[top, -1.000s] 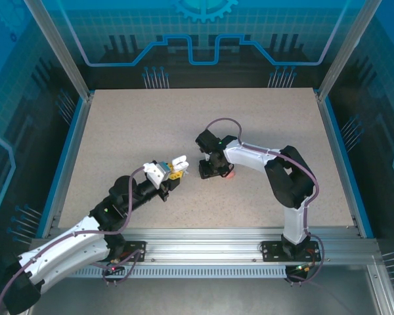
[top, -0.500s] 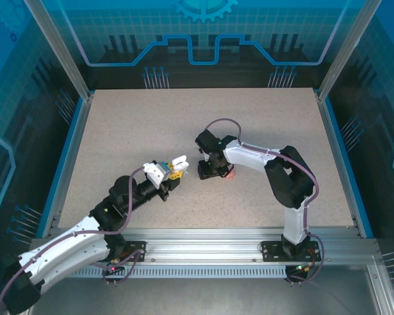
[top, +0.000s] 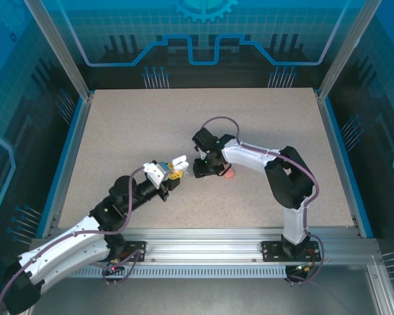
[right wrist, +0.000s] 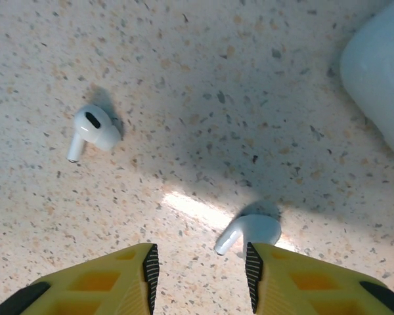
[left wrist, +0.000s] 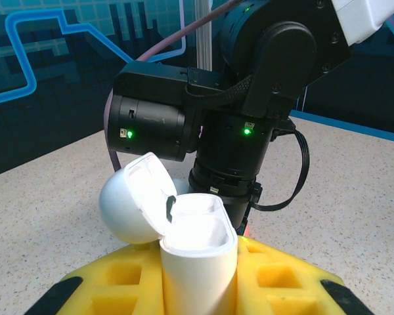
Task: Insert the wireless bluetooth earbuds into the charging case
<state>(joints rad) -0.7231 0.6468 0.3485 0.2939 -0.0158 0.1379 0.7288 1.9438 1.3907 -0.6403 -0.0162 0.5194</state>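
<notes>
1. L gripper [top: 176, 168]: clamped on the white charging case [left wrist: 198, 246], held upright w/ lid [left wrist: 134, 207] flipped back. Risk: R arm [left wrist: 262, 72] sits v. close behind it. A bump could knock the lid shut or tilt the case in the grip.
2. R gripper [right wrist: 198, 275]: jaws partly apart, empty, low over table [right wrist: 203, 85]. Risk: tips scrape the surface if it goes lower.
3. Nearest earbud [right wrist: 248, 233]: white, on table just ahead of one fingertip, off-centre. Closing now prob. flicks it away or nips the stem only.
4. 2nd earbud [right wrist: 92, 130]: loose, well apart; a sideways sweep could scatter it.
</notes>
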